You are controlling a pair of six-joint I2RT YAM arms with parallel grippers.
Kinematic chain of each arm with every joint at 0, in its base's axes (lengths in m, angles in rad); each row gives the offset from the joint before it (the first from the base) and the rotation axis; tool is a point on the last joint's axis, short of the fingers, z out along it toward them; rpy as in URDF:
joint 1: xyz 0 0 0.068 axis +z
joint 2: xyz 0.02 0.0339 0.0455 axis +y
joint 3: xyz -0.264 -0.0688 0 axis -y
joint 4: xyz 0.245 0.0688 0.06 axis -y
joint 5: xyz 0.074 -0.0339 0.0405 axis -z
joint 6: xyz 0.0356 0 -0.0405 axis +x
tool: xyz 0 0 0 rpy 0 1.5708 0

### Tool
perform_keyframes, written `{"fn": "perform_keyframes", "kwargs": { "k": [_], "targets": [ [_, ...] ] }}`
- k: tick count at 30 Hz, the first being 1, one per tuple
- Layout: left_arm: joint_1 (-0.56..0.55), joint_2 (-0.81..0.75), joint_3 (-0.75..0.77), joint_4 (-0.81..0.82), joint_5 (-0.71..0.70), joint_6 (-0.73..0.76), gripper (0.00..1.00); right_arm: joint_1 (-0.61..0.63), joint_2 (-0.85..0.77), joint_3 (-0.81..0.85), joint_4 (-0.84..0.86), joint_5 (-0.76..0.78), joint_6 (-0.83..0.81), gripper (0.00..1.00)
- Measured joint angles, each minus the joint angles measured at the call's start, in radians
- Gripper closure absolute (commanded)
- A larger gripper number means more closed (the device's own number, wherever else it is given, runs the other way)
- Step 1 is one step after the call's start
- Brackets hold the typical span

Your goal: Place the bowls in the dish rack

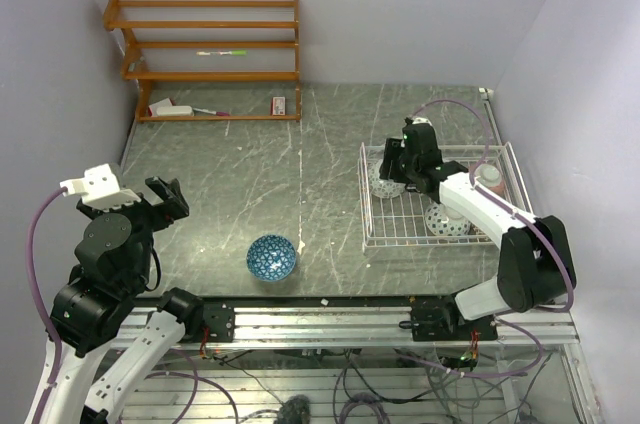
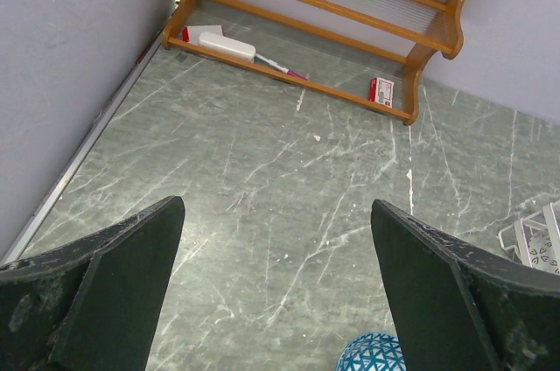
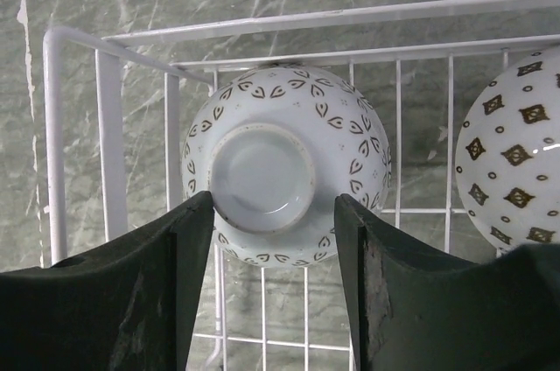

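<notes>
1. Right gripper [image 3: 274, 209] half open above the upturned brown-patterned bowl [image 3: 289, 108], gripping nothing.
2. That bowl sits in the dish rack [image 3: 262, 25], 10 o'clock corner.
3. Left gripper [image 2: 278, 213] wide, empty.
4. Blue bowl [image 1: 271, 257] on the table [image 1: 250, 164], 6 o'clock.

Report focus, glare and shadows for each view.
Top external: even soft light, sharp, no hard shadows around the blue bowl. Left wrist: wooden shelf crisp, fingers dark with little detail. Right wrist: upturned bowl sharp, soft sheen on its foot.

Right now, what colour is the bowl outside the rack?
Blue bowl, white lattice inside; clearest in the top view.
</notes>
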Motion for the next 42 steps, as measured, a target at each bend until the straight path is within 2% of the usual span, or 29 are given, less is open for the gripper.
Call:
{"fn": "perform_keyframes", "kwargs": {
  "k": [3, 9, 13, 17, 19, 23, 31, 37, 42],
  "targets": [
    [0.000, 0.000, 0.000, 0.000, -0.001, 0.000, 0.01, 0.003, 0.001, 0.000, -0.001, -0.009, 0.006, 0.32],
    [0.000, 0.000, 0.000, 0.000, -0.002, 0.000, 0.01, 0.004, -0.020, 0.000, -0.019, -0.011, 0.011, 0.28],
    [0.000, 0.000, 0.000, 0.000, -0.002, 0.000, 0.01, 0.005, -0.088, 0.002, -0.042, -0.011, 0.010, 0.26],
    [0.000, 0.000, 0.000, 0.000, -0.002, 0.000, 0.01, 0.011, -0.162, 0.018, -0.073, -0.008, 0.007, 0.19],
    [0.000, 0.001, 0.002, -0.002, -0.002, 0.000, 0.01, 0.041, -0.198, 0.032, -0.092, 0.004, -0.005, 0.18],
    [0.000, 0.005, 0.018, -0.008, -0.002, 0.000, 0.01, 0.202, -0.242, 0.085, -0.127, 0.036, -0.032, 0.18],
    [0.000, 0.009, 0.128, -0.044, -0.013, 0.000, 0.01, 0.671, -0.245, 0.161, -0.128, 0.073, -0.073, 0.20],
    [0.000, -0.009, 0.193, -0.084, -0.025, 0.000, 0.01, 0.933, -0.017, 0.231, -0.066, 0.037, -0.153, 0.23],
    [0.000, -0.043, 0.220, -0.141, -0.049, -0.001, 0.01, 1.021, 0.173, 0.259, -0.051, -0.022, -0.213, 0.30]
  ]
}}
